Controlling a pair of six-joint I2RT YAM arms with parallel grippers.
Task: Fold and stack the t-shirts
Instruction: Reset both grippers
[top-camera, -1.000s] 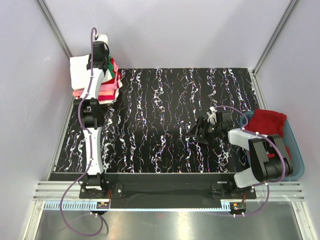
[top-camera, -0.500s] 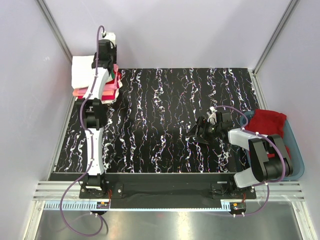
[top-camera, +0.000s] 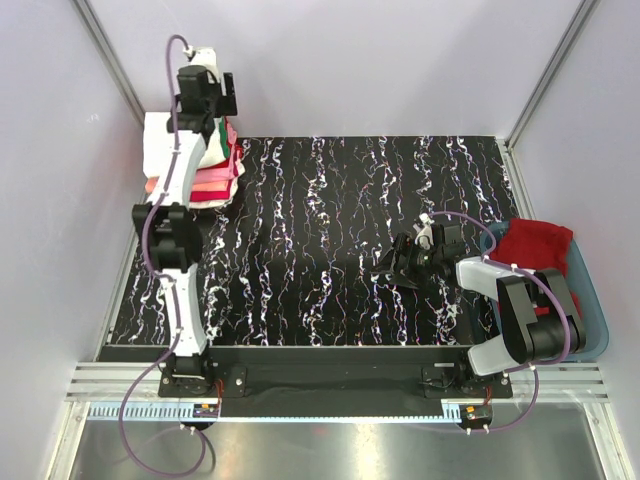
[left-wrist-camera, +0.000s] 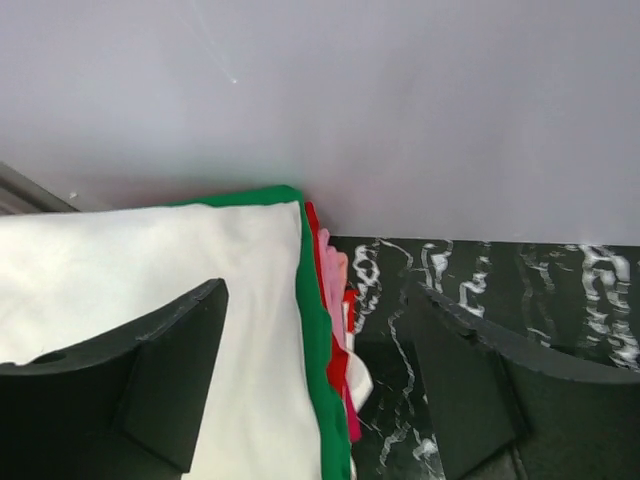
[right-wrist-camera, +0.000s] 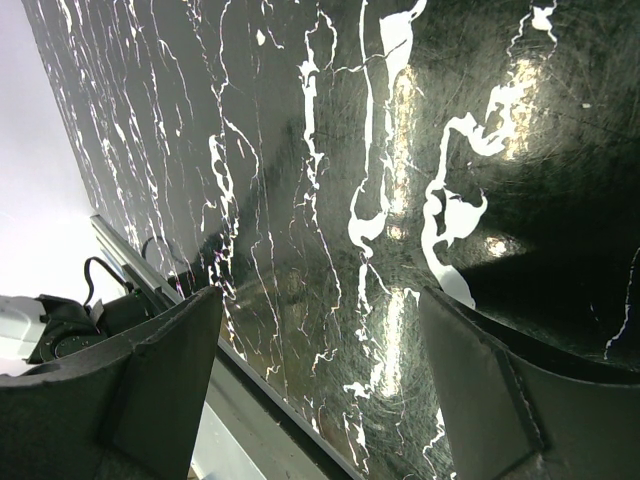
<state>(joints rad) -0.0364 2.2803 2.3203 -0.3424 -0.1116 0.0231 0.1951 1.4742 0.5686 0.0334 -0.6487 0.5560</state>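
A black marbled table (top-camera: 330, 230) stands between pale walls. On its far-left corner lie the stacked t-shirts (top-camera: 212, 172), with the left gripper (top-camera: 210, 96) above them and the right gripper (top-camera: 395, 268) low over its right half. In the left wrist view the jaws are spread and empty, and the white t-shirt (left-wrist-camera: 130, 280) lies on the green t-shirt (left-wrist-camera: 322, 400) beneath them. In the right wrist view the jaws are spread over the table.

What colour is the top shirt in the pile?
White. The top t-shirt shows best in the left wrist view.

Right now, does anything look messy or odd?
The folded t-shirt stack at the far left corner is ragged: green, red and pink edges stagger out beneath the white top shirt. A red cloth lies crumpled in the blue tub.
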